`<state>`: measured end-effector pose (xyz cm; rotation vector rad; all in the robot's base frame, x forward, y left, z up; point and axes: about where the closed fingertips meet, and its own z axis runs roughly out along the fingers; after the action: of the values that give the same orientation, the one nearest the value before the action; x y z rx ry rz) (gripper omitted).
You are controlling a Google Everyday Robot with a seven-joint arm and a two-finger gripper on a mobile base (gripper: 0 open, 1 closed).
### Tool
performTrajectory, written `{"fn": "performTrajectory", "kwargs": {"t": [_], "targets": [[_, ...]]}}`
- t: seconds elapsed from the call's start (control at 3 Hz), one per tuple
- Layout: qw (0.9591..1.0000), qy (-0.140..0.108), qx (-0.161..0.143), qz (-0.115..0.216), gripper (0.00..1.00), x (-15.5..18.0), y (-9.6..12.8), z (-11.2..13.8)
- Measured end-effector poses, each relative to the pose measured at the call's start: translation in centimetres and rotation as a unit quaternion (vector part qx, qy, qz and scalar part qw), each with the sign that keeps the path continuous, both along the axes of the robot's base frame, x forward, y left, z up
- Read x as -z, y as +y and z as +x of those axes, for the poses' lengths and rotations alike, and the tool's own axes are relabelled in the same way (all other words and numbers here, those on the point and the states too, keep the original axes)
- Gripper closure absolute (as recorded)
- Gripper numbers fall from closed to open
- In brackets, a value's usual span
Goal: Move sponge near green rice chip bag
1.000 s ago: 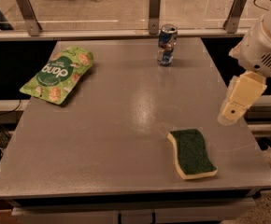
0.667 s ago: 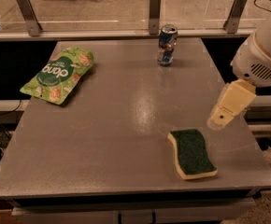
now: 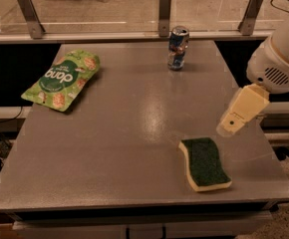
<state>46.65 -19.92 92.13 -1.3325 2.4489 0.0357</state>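
The sponge (image 3: 205, 163) lies flat on the grey table (image 3: 119, 148) near the front right corner, dark green face up over a pale yellow layer. The green rice chip bag (image 3: 62, 79) lies flat at the far left of the table, far from the sponge. My gripper (image 3: 233, 125) hangs from the white arm at the right, just above and to the right of the sponge's far end, apart from it. It holds nothing that I can see.
A blue drink can (image 3: 178, 48) stands upright at the back centre-right of the table. A rail with metal posts (image 3: 165, 6) runs behind the table's back edge. The table's front edge lies close beside the sponge.
The gripper has turned a little and moved slightly down, still above and to the right of the sponge's far end. The sponge, bag and can have not moved.
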Motion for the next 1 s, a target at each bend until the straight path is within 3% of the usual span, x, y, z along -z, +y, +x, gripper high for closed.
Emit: {"fn": "performTrajectory", "kwargs": {"t": [0.33, 0.67, 1.0], "targets": [[0.999, 0.004, 0.043, 0.01, 0.0, 0.5, -0.2, -0.6], [0.9948, 0.012, 0.099, 0.017, 0.0, 1.6, -0.2, -1.7], [0.9883, 0.028, 0.148, 0.024, 0.0, 3.3, 1.2, -3.1]]}}
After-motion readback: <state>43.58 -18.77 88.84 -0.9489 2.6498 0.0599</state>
